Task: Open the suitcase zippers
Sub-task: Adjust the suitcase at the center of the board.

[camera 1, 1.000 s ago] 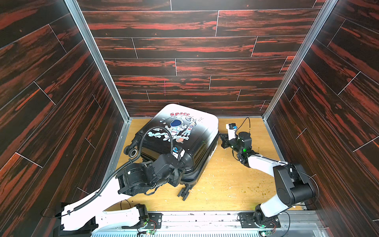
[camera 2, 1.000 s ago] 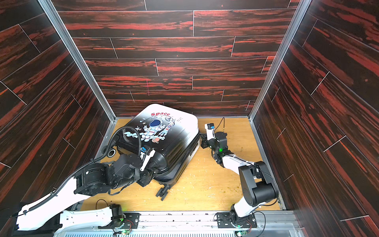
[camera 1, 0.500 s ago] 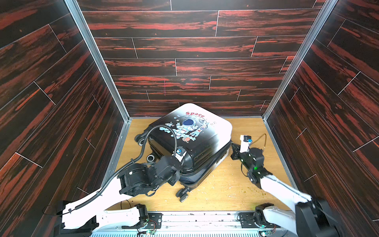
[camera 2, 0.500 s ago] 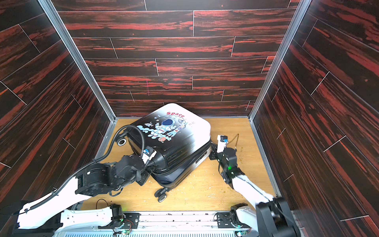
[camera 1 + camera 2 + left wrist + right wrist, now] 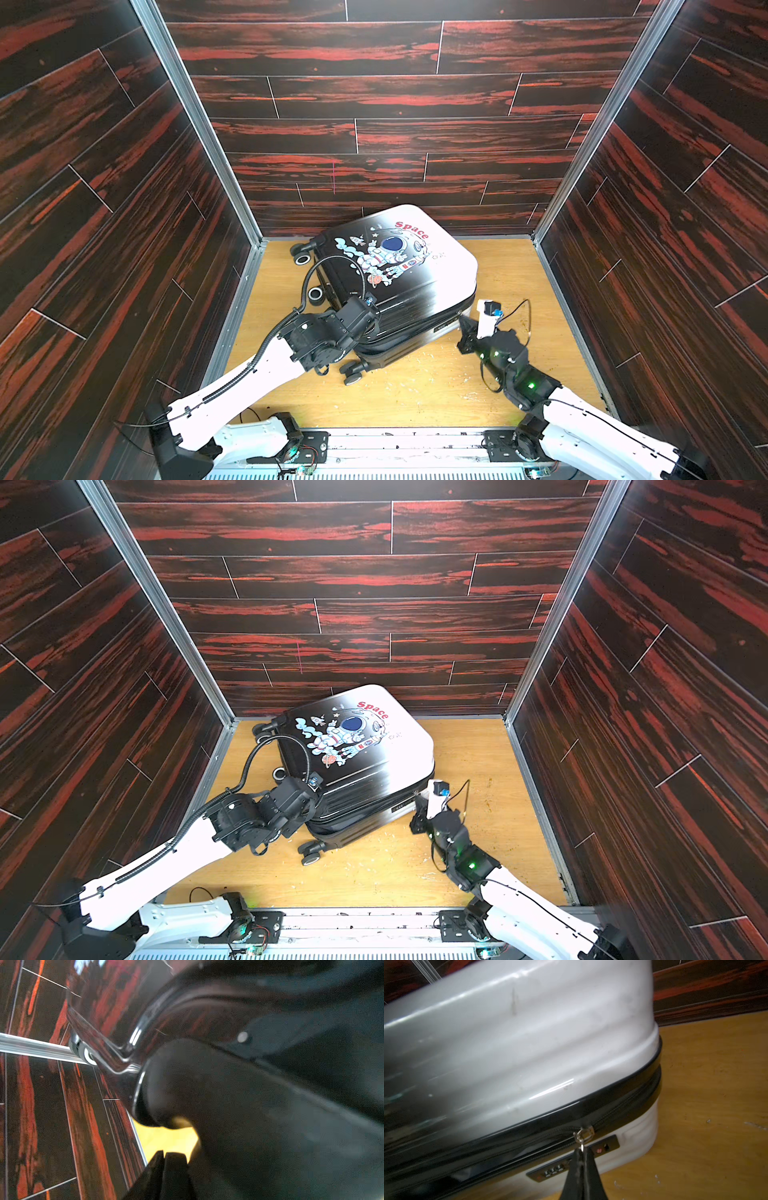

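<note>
The pale wooden worktop (image 5: 415, 399) carries the suitcase (image 5: 399, 286), which lies flat with its astronaut print facing up. In both top views it sits toward 12 o'clock of the worktop. Its white end points to about 3 o'clock and its black end to about 9 o'clock, and a wheel (image 5: 353, 376) juts out at 6 o'clock.

The left jaws are against the case's black corner at about 7 o'clock. The left wrist view shows the case's glossy black shell pressed close, and I cannot tell whether the jaws are spread.

The right jaws meet the case's side at about 4 o'clock, low at the seam. In the right wrist view the zippers (image 5: 623, 1114) run as a dark track between the two shell halves. A metallic pull tab (image 5: 584, 1134) hangs from the track just above the combination lock (image 5: 553, 1172). The right jaws are pressed together, pinching the lower end of that tab.
</note>
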### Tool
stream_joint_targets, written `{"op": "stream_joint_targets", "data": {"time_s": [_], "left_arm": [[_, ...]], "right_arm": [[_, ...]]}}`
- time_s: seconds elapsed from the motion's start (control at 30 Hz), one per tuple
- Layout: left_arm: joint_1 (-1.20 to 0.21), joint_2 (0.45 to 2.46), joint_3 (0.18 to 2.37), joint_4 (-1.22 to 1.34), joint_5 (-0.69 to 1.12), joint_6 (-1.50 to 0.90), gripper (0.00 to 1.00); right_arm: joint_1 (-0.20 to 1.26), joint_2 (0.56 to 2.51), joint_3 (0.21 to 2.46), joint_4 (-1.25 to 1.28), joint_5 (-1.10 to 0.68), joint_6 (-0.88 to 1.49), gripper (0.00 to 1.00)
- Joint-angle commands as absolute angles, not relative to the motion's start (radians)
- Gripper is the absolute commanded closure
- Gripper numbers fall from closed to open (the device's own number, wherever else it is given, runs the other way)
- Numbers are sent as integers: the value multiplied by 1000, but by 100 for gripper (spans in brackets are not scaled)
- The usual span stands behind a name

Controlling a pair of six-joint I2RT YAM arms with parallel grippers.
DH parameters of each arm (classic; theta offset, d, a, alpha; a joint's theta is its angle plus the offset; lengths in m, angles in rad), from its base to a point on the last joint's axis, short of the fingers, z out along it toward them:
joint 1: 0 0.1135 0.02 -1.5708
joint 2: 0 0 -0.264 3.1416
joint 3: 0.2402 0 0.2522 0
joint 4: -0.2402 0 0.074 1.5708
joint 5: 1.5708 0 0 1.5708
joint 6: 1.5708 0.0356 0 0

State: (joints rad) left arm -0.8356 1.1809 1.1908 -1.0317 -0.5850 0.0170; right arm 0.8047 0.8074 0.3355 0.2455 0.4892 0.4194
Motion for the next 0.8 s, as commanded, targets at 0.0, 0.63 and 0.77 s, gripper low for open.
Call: {"op": "stream_joint_targets", "data": {"time_s": [0.0,0.63,0.77], "left_arm": [[-679,1220,1256,-715,-991,-406,27],[-679,864,1134,-903,-499,-1041,0],[-680,860,890,-634,-338,-1255,12]], "right_arm": [[939,841,327,241,445,482,100],[1136,1147,397,511,493,619,100],[1170,1170,425,526,508,621,100]]}}
